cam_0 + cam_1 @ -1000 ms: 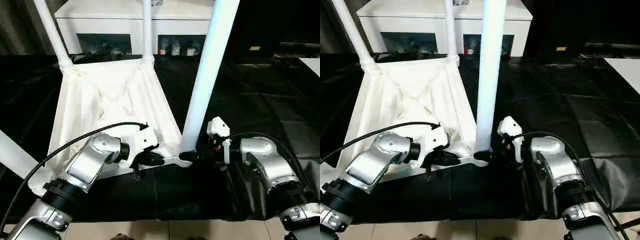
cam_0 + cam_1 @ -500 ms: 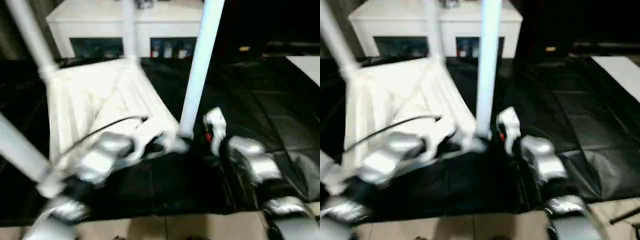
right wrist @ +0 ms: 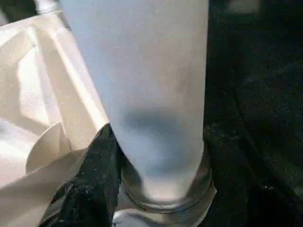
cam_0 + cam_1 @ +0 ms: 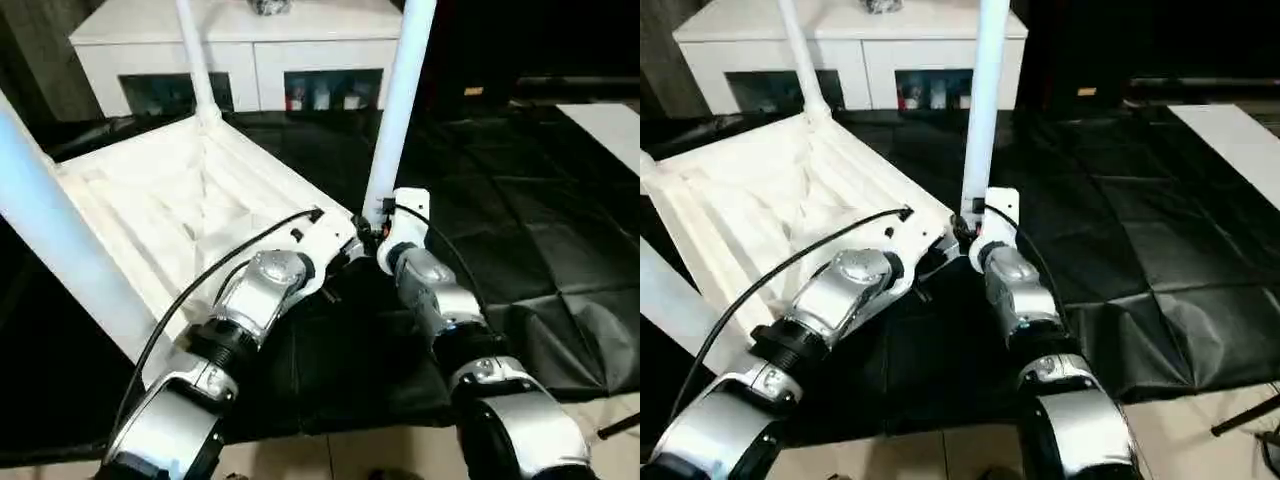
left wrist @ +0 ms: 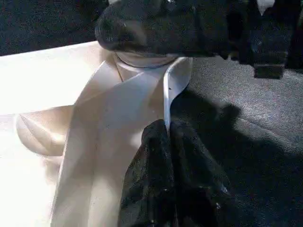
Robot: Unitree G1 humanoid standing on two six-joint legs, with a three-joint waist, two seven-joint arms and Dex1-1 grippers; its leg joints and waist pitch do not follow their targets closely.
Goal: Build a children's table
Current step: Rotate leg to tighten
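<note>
L pincer (image 5: 166, 142) clamped on tabletop (image 4: 150, 200) rim, R pincer (image 4: 375, 238) by leg (image 4: 395, 110), grip unclear

White glass-doored cabinet (image 4: 255, 62) beyond black floor sheeting (image 4: 520, 210), tiled floor (image 4: 370, 455) nearest.

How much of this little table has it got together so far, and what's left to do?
Mostly built. The tabletop lies upside down on the black mat, and three legs can be seen standing from its corners: the far leg, the big near leg and the leg by the grippers. That leg sits in its corner socket, where the left gripper pinches the tabletop's edge. I can't tell about the fourth leg.
</note>
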